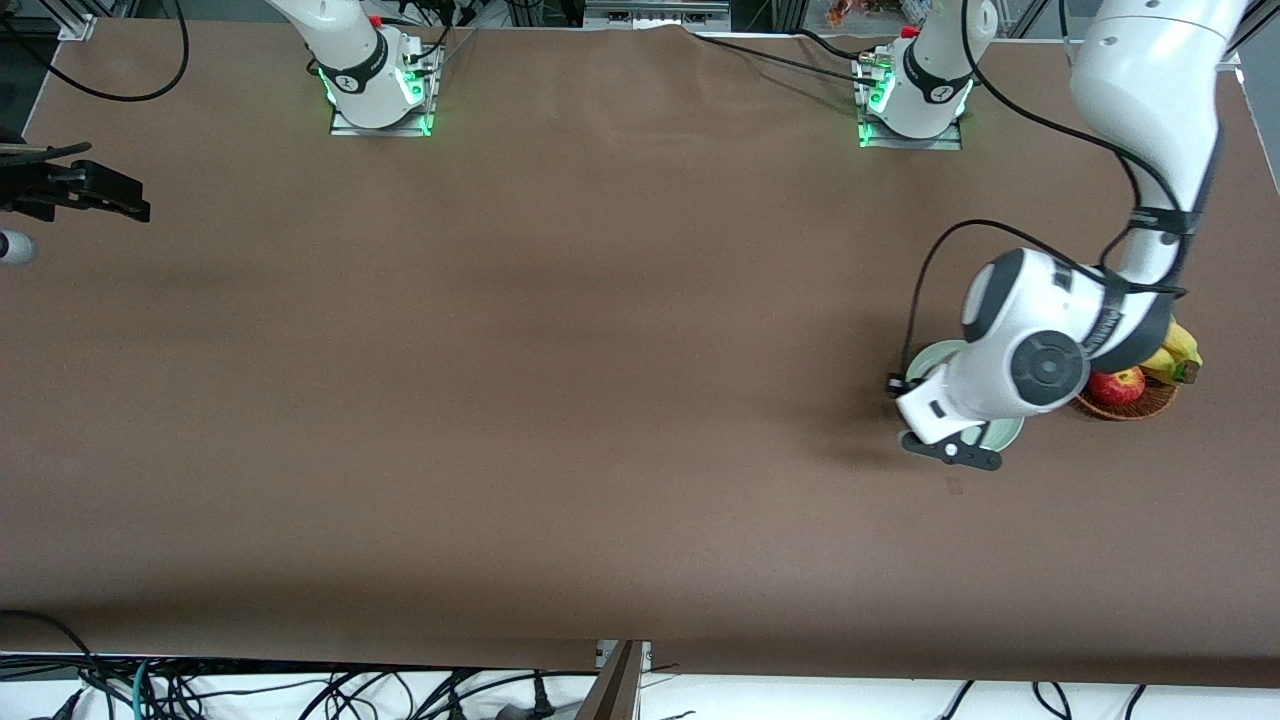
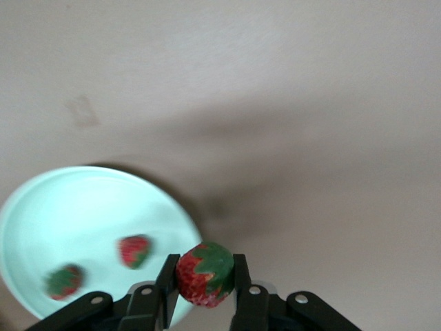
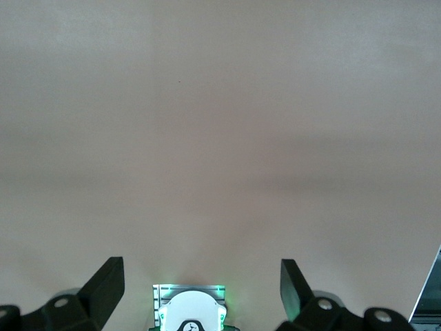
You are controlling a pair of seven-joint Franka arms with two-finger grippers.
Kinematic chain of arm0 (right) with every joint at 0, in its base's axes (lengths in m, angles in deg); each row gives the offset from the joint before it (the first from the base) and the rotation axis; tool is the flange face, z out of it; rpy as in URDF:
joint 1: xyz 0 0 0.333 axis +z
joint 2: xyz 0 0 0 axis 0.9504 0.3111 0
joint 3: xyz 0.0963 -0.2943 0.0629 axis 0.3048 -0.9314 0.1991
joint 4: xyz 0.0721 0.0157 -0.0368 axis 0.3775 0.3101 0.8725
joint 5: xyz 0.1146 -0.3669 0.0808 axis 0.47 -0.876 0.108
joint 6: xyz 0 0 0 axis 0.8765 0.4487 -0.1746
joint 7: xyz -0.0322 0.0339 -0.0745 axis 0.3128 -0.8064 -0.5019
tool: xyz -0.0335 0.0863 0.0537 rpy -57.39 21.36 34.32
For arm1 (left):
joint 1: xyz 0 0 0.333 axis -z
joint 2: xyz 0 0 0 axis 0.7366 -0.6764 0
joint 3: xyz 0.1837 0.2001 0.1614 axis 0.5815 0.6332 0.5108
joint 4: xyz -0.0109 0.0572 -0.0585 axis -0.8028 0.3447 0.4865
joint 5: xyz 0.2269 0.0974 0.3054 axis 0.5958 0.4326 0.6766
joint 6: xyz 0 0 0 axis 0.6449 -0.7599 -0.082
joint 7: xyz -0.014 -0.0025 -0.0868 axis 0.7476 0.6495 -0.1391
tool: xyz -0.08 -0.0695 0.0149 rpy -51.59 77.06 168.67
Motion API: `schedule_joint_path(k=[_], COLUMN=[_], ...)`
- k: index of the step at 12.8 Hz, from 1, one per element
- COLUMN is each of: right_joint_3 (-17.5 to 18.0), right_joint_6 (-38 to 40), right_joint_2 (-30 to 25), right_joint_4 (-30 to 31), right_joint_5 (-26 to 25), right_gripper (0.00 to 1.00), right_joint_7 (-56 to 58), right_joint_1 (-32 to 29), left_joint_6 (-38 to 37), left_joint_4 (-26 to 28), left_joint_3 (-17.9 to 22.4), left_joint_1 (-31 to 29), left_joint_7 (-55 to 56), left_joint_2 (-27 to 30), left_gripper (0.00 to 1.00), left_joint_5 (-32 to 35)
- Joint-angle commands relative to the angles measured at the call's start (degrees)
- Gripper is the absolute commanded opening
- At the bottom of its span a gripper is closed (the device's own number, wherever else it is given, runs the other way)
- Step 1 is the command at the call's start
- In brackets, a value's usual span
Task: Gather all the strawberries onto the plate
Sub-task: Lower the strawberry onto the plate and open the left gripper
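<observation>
My left gripper (image 2: 204,270) is shut on a red strawberry (image 2: 204,276) with a green cap and holds it in the air over the rim of the pale mint-green plate (image 2: 76,214). Two more strawberries lie in the plate, one (image 2: 134,250) near its middle and one (image 2: 64,281) closer to its rim. In the front view the left arm's wrist covers most of the plate (image 1: 925,362) and hides the berries. My right gripper (image 1: 120,195) is open and empty above the table's edge at the right arm's end; it also shows in the right wrist view (image 3: 203,276).
A brown wicker basket (image 1: 1130,408) stands beside the plate toward the left arm's end of the table, with a red-yellow apple (image 1: 1117,385) and bananas (image 1: 1175,355) in it. The brown table (image 1: 600,400) stretches between the two arms.
</observation>
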Motion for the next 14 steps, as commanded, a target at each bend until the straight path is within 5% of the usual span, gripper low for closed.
schedule_joint_path(k=[1, 3, 5, 6, 7, 8, 14], right_joint_3=[0.01, 0.1, 0.19, 0.19, 0.19, 0.19, 0.19], right_joint_6=[0.56, 0.38, 0.21, 0.29, 0.56, 0.56, 0.38], right_joint_2=[-0.43, -0.34, -0.34, 0.01, 0.19, 0.19, 0.45], right_joint_4=[0.22, 0.22, 0.04, -0.3, -0.74, -0.75, -0.92], right_joint_5=[0.56, 0.39, 0.38, 0.38, 0.38, 0.47, 0.47], right_gripper=[1.0, 1.0, 1.0, 1.0, 1.0, 1.0, 1.0], right_joint_7=[0.43, 0.34, 0.43, 0.43, 0.43, 0.43, 0.43], right_joint_1=[-0.1, -0.02, 0.07, 0.07, 0.07, 0.07, 0.07], left_joint_6=[-0.14, 0.13, 0.83, 2.66, 2.94, 3.12, -6.0], left_joint_4=[1.36, 1.36, 1.27, 1.71, 1.71, 1.45, 0.83], left_joint_3=[-0.63, -0.45, -0.54, -0.54, -0.54, -0.54, -2.46], left_joint_1=[-6.28, -8.14, -8.59, -8.94, -8.94, -8.94, -8.5], left_joint_7=[-14.9, -19.68, -20.4, -20.57, -20.58, -20.66, -17.08], left_joint_2=[-0.67, -2.35, -5.24, -6.3, -6.31, -6.22, 3.78], left_gripper=[0.27, 0.28, 0.47, 0.48, 0.66, 1.0, 1.0], left_joint_5=[1.07, 1.25, 4.13, 4.5, 4.5, 4.59, 3.45])
